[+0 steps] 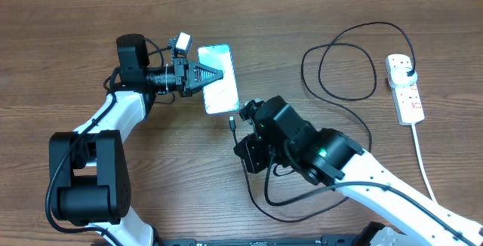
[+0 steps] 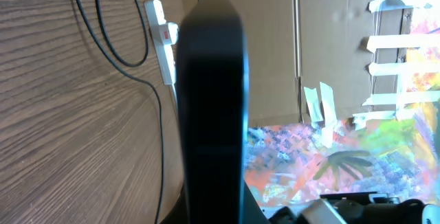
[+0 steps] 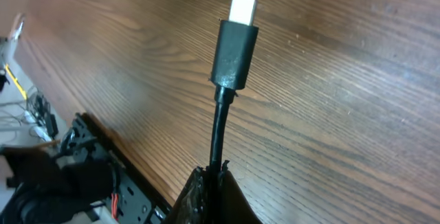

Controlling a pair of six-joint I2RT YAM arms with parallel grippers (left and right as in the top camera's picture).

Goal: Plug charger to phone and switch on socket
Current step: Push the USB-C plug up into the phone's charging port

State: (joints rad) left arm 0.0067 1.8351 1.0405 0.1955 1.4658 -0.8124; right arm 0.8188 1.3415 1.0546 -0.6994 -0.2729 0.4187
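On the brown wood-grain tabletop (image 1: pixel 90 19), the white elongated power strip (image 1: pixel 406 95) lies far to the right, well apart from both arms. The slim rectangular teal-screened phone (image 1: pixel 225 95) is clamped by the left claw (image 1: pixel 205 75). The long thin black charger cable (image 3: pixel 218 131) is pinched in the closed right claw (image 3: pixel 212 193) behind its small silver-tipped connector (image 3: pixel 237 38), near the phone's end. If tip and port are misaligned, the cable stub could be bent or the phone pushed askew.
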